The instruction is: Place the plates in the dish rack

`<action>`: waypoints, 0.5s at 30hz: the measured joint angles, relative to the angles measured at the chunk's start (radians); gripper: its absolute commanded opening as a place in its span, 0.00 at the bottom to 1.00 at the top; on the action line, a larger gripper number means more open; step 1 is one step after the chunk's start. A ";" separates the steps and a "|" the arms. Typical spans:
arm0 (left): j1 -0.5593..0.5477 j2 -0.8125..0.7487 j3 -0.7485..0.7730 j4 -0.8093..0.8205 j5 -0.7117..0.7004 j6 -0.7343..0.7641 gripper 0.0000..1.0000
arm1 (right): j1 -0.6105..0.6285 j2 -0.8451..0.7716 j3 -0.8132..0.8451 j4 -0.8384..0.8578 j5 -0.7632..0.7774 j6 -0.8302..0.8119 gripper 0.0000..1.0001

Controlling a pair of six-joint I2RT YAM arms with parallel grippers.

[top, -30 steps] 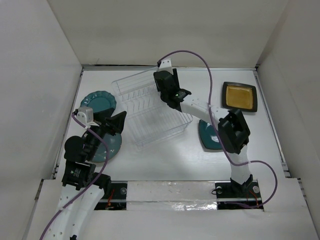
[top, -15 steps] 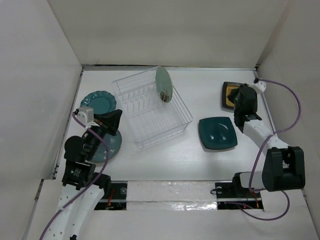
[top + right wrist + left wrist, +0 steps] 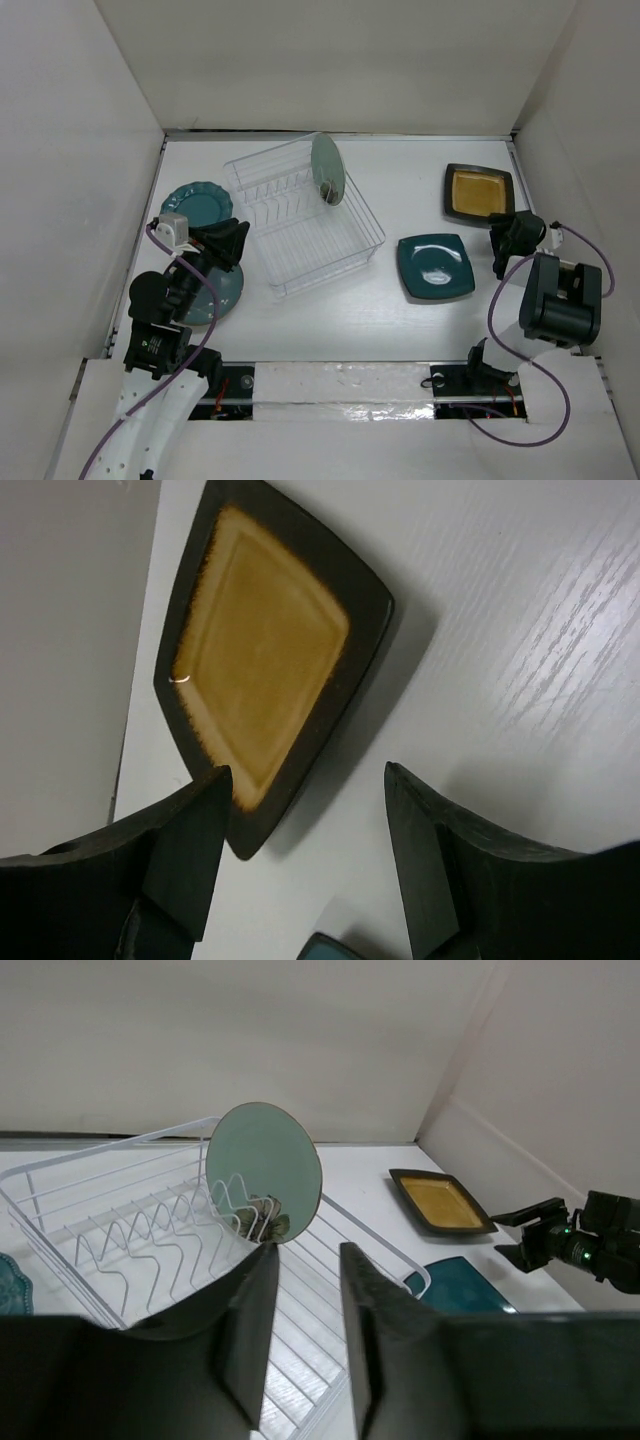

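Observation:
The clear dish rack [image 3: 305,225] stands at centre-left, with the pale green plate [image 3: 327,168] upright in its far slots; both also show in the left wrist view, the rack [image 3: 120,1245] and the plate [image 3: 265,1165]. The scalloped teal plate [image 3: 195,203] and the round teal-blue plate [image 3: 218,292] lie left of the rack. The mustard square plate [image 3: 479,193] lies far right, and the dark teal squarish plate [image 3: 435,265] lies nearer. My left gripper [image 3: 232,243] is nearly closed and empty, above the teal-blue plate. My right gripper [image 3: 510,238] is open and empty, just short of the mustard plate's near corner [image 3: 260,660].
White walls enclose the table on the left, back and right. The right arm's elbow [image 3: 560,295] is folded back near the right wall. The right arm's cable [image 3: 505,290] loops beside the dark teal plate. A strip of tape [image 3: 340,385] runs along the near edge.
My right arm left the pale green plate standing in the rack, swung right and drew back to the mustard plate's near corner. The left arm has barely moved.

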 measured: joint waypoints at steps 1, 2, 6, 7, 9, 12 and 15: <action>0.000 0.000 0.000 0.000 0.001 -0.001 0.37 | -0.006 0.038 0.002 0.022 -0.018 0.024 0.68; 0.000 0.000 0.000 0.000 0.002 0.000 0.39 | -0.010 0.073 0.004 0.039 -0.035 0.043 0.68; 0.000 0.003 0.000 0.000 0.002 -0.001 0.43 | -0.015 0.196 0.042 0.117 -0.119 0.120 0.66; 0.000 0.003 0.000 0.000 0.002 -0.001 0.43 | -0.015 0.214 0.054 0.135 -0.134 0.138 0.66; 0.000 0.004 0.000 0.000 0.002 -0.001 0.44 | -0.015 0.263 0.084 0.160 -0.158 0.163 0.64; 0.000 0.008 0.000 0.000 0.001 -0.001 0.45 | -0.015 0.314 0.107 0.212 -0.183 0.210 0.63; 0.000 0.021 0.000 -0.002 0.000 0.000 0.45 | -0.010 0.344 0.130 0.233 -0.189 0.241 0.61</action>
